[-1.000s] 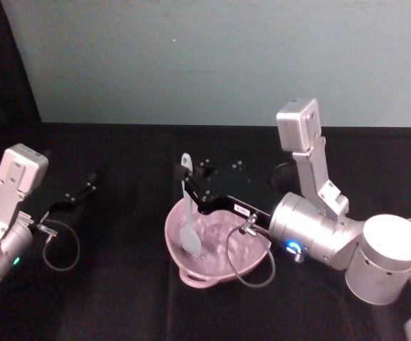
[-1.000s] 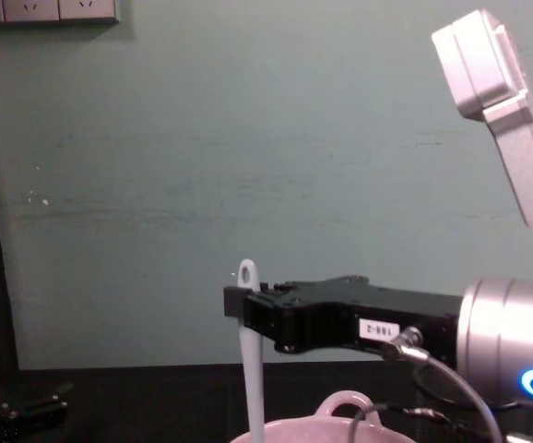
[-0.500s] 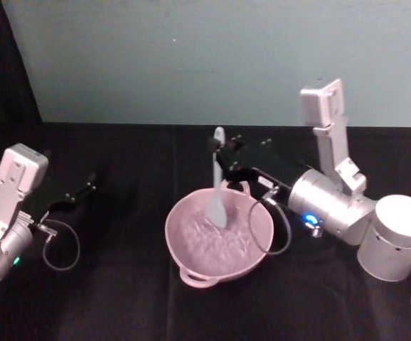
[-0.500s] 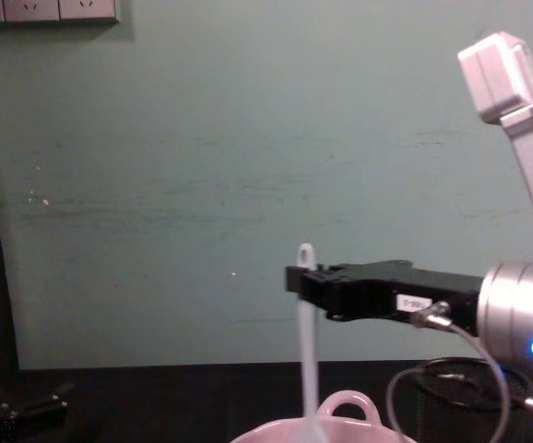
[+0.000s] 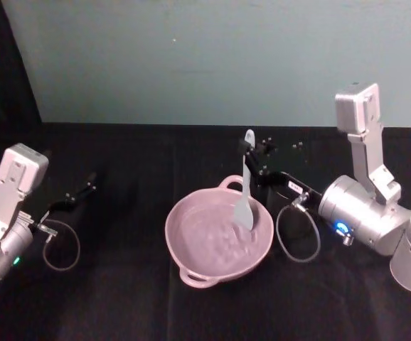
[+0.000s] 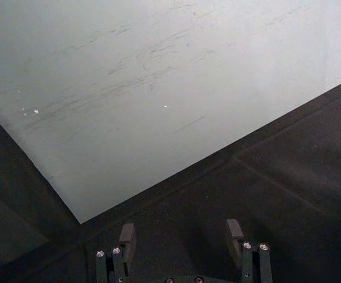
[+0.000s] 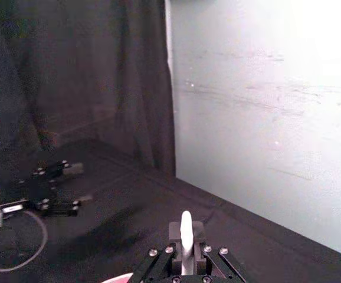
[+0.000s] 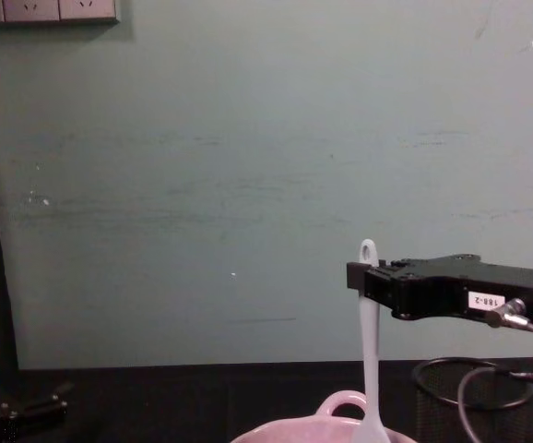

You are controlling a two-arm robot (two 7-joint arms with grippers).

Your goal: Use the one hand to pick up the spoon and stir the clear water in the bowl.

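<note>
Right gripper (image 5: 246, 148): clamped on the spoon (image 5: 245, 206) near its handle top.
Spoon axis: upright, blade below the fingers in the bowl (image 5: 170, 234) (right side).
Left gripper (image 6: 182, 236): parked, spread.

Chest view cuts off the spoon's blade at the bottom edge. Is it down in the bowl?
Observer: Yes. From the head view, the spoon has its blade inside the bowl, by its far right rim.
Operator: Grip secure?
Observer: The right wrist view shows the right gripper with fingers shut on the spoon's handle, just below its end.
Operator: Left arm?
Observer: The left gripper is parked over the table at far left, fingers open.
</note>
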